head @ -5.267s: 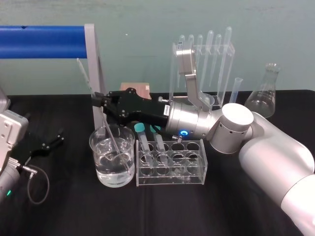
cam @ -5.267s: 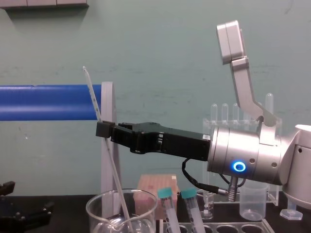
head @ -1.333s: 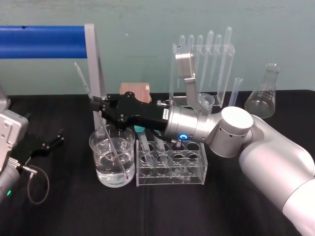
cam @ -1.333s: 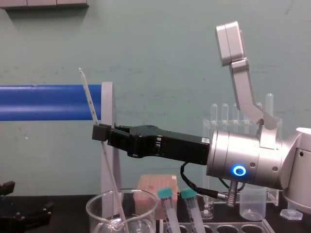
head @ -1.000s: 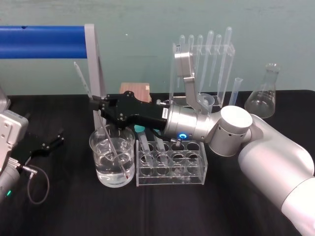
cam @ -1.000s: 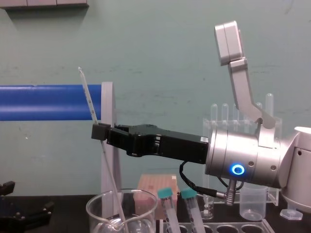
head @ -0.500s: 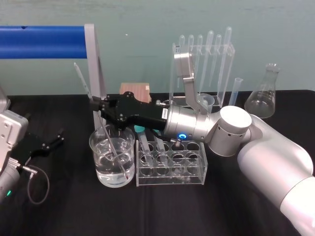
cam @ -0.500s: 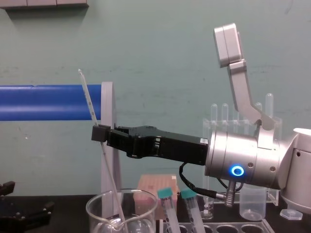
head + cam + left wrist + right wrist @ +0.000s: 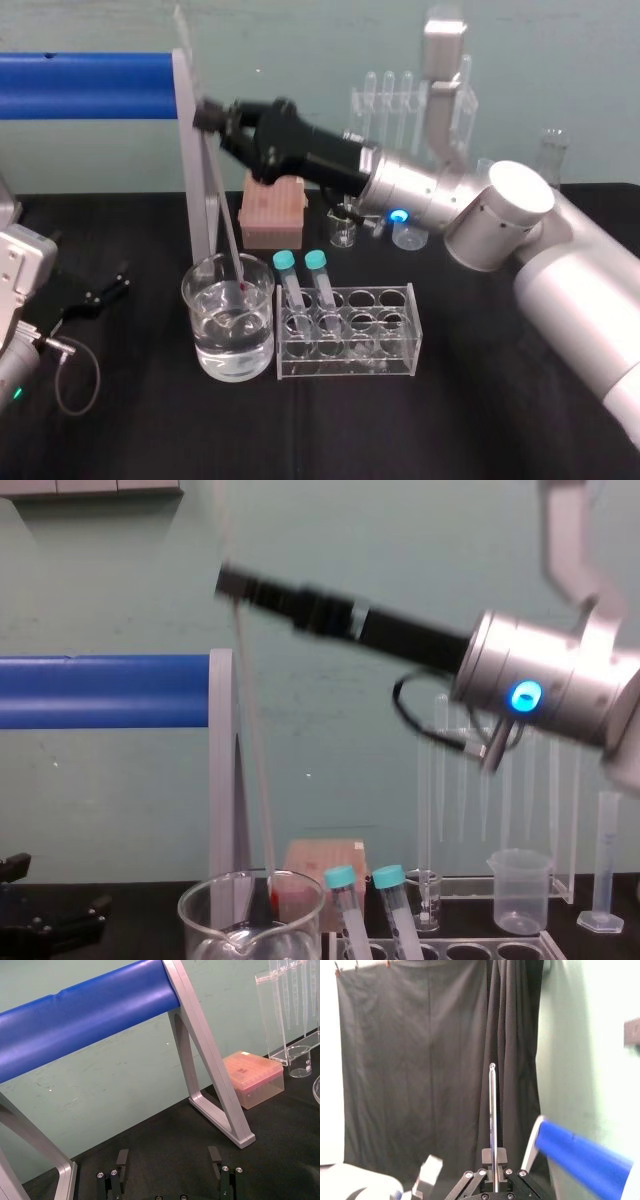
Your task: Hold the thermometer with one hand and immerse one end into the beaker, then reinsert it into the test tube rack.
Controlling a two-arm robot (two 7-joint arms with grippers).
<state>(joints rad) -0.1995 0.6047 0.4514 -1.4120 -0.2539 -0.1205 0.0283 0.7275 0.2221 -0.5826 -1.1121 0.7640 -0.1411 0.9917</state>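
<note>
Chest view: the long black two-finger hand (image 9: 232, 580) blurs, the thin glass thermometer (image 9: 258, 770) smears, and the wide clear beaker (image 9: 195, 925) loses its base to the edge.

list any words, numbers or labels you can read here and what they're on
No text here can be read.
Thermometer, gripped by the right claw with its red tip at the beaker: scale marks too fine to read.
Left claw, parked open on the robot's left: no legible text.
</note>
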